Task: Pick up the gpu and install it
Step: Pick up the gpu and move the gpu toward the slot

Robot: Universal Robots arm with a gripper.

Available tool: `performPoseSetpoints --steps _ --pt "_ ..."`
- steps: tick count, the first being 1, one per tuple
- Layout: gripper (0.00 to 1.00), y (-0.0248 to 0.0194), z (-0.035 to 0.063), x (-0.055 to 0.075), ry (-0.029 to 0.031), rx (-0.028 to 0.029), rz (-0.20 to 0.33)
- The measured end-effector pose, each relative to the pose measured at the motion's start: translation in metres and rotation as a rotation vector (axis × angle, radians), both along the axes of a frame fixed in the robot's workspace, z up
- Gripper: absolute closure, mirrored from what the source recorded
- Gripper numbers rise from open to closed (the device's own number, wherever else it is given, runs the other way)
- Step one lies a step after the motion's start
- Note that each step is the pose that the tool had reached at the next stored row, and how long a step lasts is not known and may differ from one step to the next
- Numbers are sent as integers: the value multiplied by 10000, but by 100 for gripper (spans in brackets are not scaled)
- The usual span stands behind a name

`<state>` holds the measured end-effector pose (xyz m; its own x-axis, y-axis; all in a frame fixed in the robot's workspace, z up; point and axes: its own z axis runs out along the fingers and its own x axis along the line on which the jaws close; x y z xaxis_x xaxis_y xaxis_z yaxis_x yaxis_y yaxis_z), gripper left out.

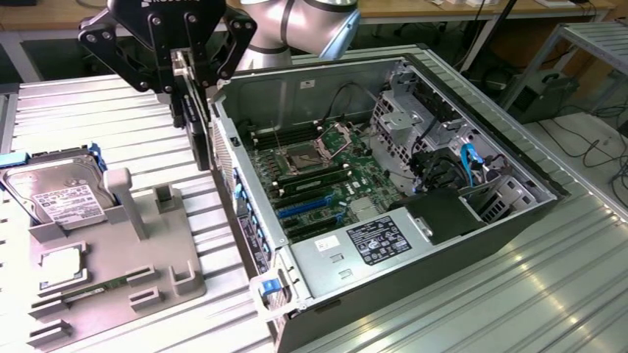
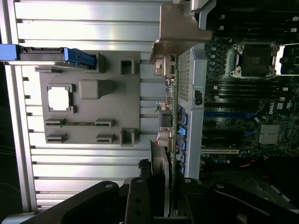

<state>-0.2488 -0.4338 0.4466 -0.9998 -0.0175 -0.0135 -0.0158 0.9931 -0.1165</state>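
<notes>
Pincer [image 1: 191,70] is clenched on the upper edge of the gpu [image 1: 199,132], which hangs upright in the air just outside the rear wall of the open computer case [image 1: 324,272], above the table [image 1: 118,118]. Holding it on edge probably lets its lower edge face the slots on the board [image 1: 314,169].

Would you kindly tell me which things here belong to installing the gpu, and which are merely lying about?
In the job: gpu, held in the pincer; open computer case; motherboard.
Lying about: hard drive; processor chip; memory stick; grey holder tray.
</notes>
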Motion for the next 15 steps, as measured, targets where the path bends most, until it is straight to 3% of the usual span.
performPoseSetpoints --steps 15 --pt "72 0 0 71 -1 0 0"
